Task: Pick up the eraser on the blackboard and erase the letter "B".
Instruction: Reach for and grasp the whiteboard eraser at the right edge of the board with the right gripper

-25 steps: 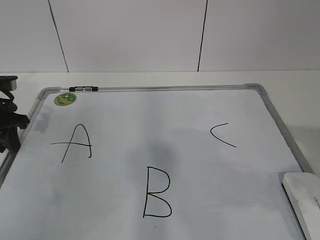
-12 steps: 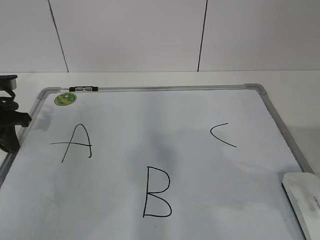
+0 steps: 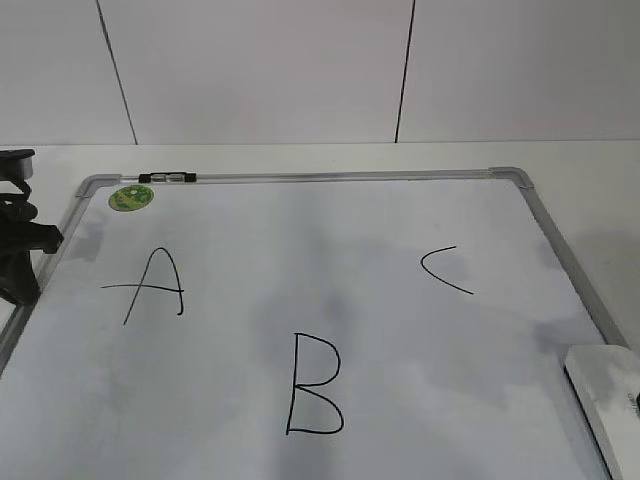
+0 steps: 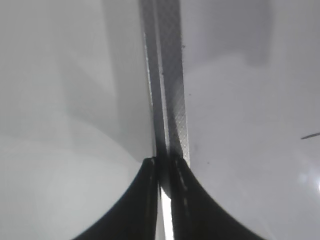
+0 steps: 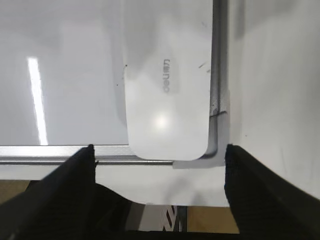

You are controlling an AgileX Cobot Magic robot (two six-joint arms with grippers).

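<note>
Left arm (image 3: 18,250) sits at the far left edge of the exterior view, beside the board's left frame rail. In the left wrist view the left gripper (image 4: 161,172) has its black fingers (image 4: 142,200) pressed nearly together with only a sliver of gap, straddling the grey frame rail (image 4: 170,100) — clenched, nothing held that can be made out.

Board (image 3: 330,176) lies flat on a white table (image 3: 300,155), grey metal frame, rounded corners. Green sticker (image 3: 131,197) at top left corner, a small dark clip (image 3: 167,178) on the top rail just right of it. Letter A (image 3: 150,285) on the left part, B (image 3: 314,384) lower centre, intact, C (image 3: 445,270) upper right. Grey smudgy shading on the board surface near B.

Eraser (image 3: 606,400) — white block at the board's lower right corner, lying on the board against the right frame, partly cut off by the picture edge. In the right wrist view the eraser (image 5: 167,90) shows small grey print, its rounded end reaching the corner of the frame. Right gripper (image 5: 160,155) is spread wide, one dark finger (image 5: 65,185) on each side of the eraser's end, not touching it — released, empty.
</note>
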